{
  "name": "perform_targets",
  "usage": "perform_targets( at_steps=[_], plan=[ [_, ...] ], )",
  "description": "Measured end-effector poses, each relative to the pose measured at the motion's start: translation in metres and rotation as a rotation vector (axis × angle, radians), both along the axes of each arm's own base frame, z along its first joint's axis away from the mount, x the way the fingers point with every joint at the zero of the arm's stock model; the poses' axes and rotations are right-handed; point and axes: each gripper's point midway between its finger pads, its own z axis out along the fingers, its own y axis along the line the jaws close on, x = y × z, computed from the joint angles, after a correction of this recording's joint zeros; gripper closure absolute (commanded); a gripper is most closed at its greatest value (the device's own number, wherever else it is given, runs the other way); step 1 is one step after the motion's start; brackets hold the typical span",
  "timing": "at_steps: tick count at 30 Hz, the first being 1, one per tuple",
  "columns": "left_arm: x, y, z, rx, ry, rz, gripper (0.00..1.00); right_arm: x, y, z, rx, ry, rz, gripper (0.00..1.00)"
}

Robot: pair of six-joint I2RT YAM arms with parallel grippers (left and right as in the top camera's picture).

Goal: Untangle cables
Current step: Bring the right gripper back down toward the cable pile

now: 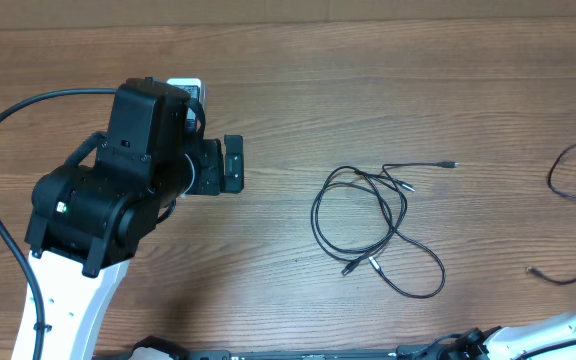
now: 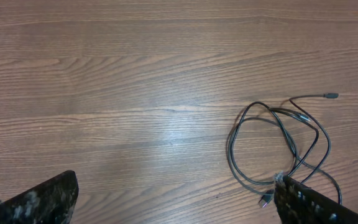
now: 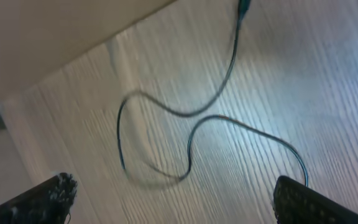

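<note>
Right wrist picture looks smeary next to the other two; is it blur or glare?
Right wrist view: blur, not glare; the loose thin black cable shows ghosted edges. Left wrist view: sharp, with a pale sheen on the brown wooden table. Overhead view: sharp, evenly lit.

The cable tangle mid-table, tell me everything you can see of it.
The cable tangle is a few thin black cords, seemingly rubber-coated, lying flat on the wooden table. They form a large loop on the left and a longer loop trailing to the lower right, crossing several times near the middle. Small plug ends show: one stretched out at the upper right, one just below it and two at the bottom. It looks loosely looped, not knotted tight. Only the table touches it.
</note>
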Motion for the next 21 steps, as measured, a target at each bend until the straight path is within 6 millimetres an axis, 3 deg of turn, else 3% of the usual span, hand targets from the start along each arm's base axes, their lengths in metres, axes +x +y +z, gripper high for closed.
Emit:
perform_targets(
  at_steps=[5, 9, 14, 15, 19, 21],
  plan=[
    [0.0, 0.0, 0.0, 0.0, 0.0, 0.0, 0.0, 0.018, 0.014, -0.005, 0.031, -0.031, 0.15, 0.0],
    [0.0, 0.0, 0.0, 0.0, 0.0, 0.0, 0.0, 0.057, 0.04, -0.01, 0.032, -0.053, 0.374, 0.0],
    [0.0, 0.0, 0.0, 0.0, 0.0, 0.0, 0.0, 0.116, 0.1, -0.032, 0.046, -0.043, 0.715, 0.0],
    [0.0, 0.0, 0.0, 0.0, 0.0, 0.0, 0.0, 0.123, 0.109, -0.036, 0.049, -0.038, 0.755, 0.0],
    [0.0, 0.0, 0.0, 0.0, 0.0, 0.0, 0.0, 0.159, 0.175, -0.06, 0.061, -0.003, 1.056, 0.0],
    [0.0, 0.0, 0.0, 0.0, 0.001, 0.0, 0.0, 0.166, 0.203, -0.068, 0.077, 0.011, 1.169, 0.0]
  ],
)
